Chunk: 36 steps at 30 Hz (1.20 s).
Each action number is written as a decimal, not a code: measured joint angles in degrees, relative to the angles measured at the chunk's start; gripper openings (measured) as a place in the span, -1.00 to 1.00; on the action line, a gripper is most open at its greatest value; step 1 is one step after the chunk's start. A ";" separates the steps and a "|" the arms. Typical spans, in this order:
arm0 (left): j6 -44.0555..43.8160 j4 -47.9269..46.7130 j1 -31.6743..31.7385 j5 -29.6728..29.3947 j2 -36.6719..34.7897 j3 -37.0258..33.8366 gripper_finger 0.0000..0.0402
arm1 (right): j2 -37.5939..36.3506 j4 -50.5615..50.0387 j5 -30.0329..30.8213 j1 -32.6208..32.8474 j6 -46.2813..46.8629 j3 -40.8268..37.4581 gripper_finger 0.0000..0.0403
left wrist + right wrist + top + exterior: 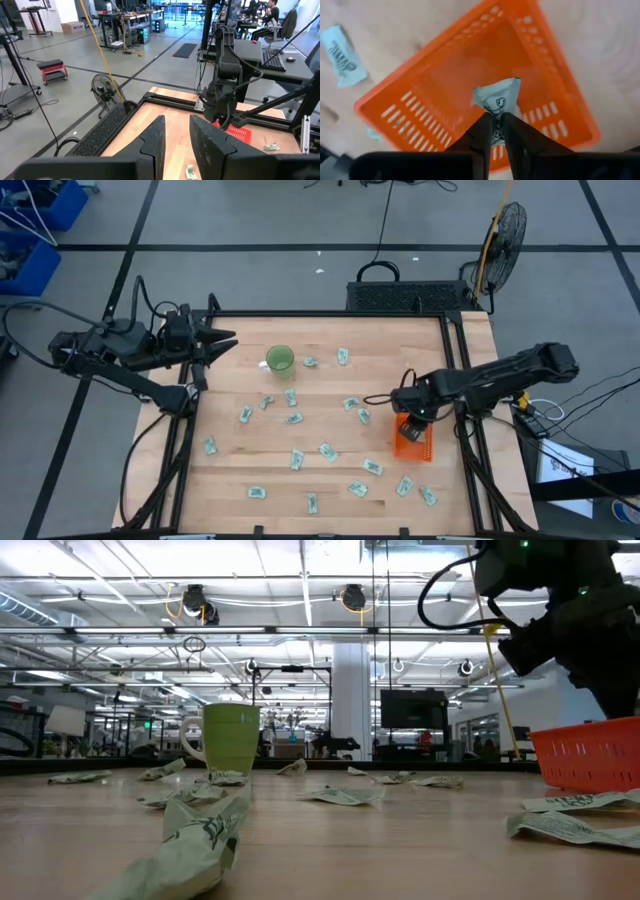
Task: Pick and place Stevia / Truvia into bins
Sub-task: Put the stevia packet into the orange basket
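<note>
Many small pale green and white Stevia packets (327, 451) lie flat on the wooden table. The orange slotted bin (413, 442) stands near the table's right edge. My right gripper (408, 423) hangs over it, pointing down, shut on one packet (497, 97) above the bin's inside (470, 65). My left gripper (225, 343) waits raised at the table's far left, roughly level and open (177, 145), with nothing between its fingers. My right gripper pinches one end of a crumpled packet (495, 117) between its two fingertips. The fingers come from above and point down into the bin. The rest of the packet sticks out below the fingertips, over the bin's floor; whether it touches the floor I cannot tell.
A round green cup (280, 360) stands upright at the table's far middle, with packets around it. Black frame rails (455, 350) run along the table's sides. A packet (340, 55) lies just outside the bin. A floor fan (505, 230) stands beyond the far right corner.
</note>
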 joint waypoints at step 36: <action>-4.49 -1.55 -0.02 0.17 0.00 0.00 -0.54 | 12.80 68.70 7.10 -23.61 -25.14 3.38 -0.32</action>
